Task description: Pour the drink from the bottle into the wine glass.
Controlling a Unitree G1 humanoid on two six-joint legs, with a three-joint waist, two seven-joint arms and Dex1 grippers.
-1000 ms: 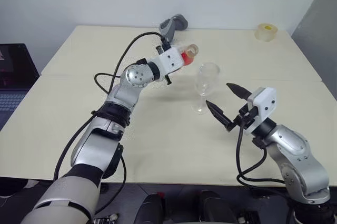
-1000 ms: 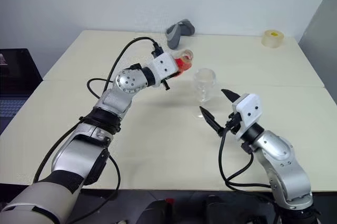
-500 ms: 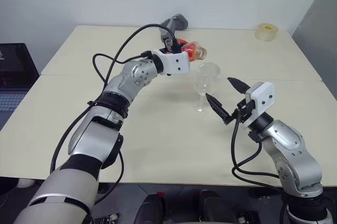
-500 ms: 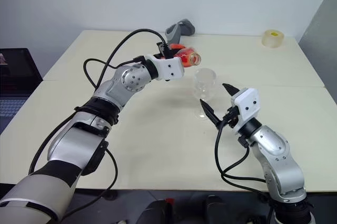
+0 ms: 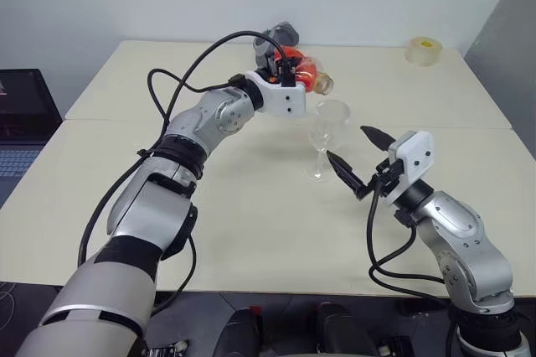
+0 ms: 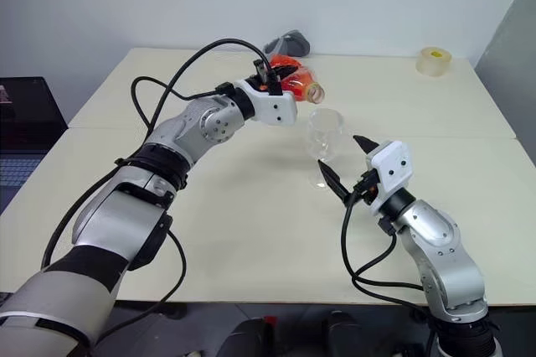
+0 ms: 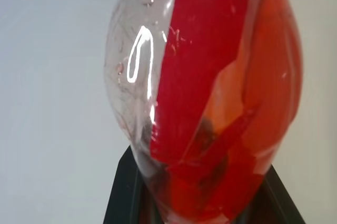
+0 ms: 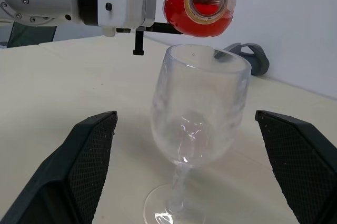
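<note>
We see the wine glass (image 5: pixel 326 138) standing on the table (image 5: pixel 251 206), the tipped bottle (image 5: pixel 308 76) just above and behind its rim. Our right gripper (image 5: pixel 366 161) sits beside the glass; a tape roll (image 5: pixel 424 49) lies far back right.

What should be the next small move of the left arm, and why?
Probably tilt the bottle a little further. The left gripper holds it on its side above the wine glass, its open mouth over the rim, yet the drink sits inside and the glass looks empty.
</note>
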